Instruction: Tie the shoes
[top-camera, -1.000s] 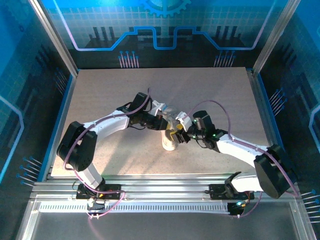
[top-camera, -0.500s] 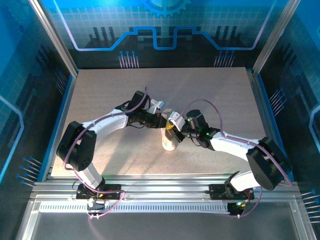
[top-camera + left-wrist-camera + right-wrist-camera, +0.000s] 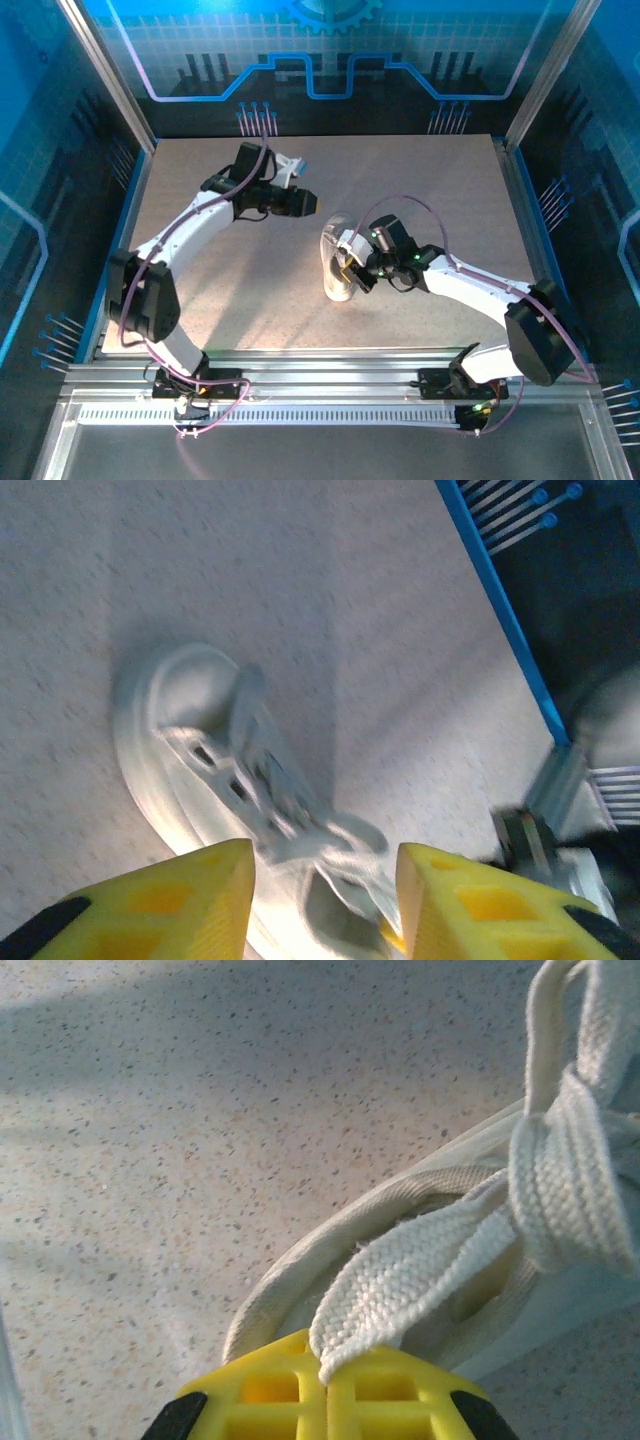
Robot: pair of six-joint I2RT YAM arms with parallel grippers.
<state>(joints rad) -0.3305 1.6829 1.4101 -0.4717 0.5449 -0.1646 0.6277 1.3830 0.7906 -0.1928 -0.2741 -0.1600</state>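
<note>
At the near side of the scene, the right fingers point(image 3: 300, 1385) are seen pressed together on the end of a flat white lace point(image 3: 420, 1260), which is pinched at the seam between the yellow pads. From the right wrist, that lace is followed up to a knot point(image 3: 570, 1170) at the frame's right edge, where it is cut off, and only a curved stretch of the shoe's rim is taken in. The sneaker point(image 3: 338, 275) is placed on the speckled tabletop point(image 3: 430, 180) near its middle, lying lengthwise from near to far. From above, its right flank is covered by the right fingers, and the laces are too thin to be traced there. Farther back and to the left, the left fingers point(image 3: 205, 895) are held apart above the tabletop, well clear of the sneaker, with nothing gripped between them. From the left wrist, the sneaker is framed between those two yellow pads; its open collar and laced eyelets can be made out, though the picture is blurred and the nearer end of the shoe is cut off at the bottom edge.
</note>
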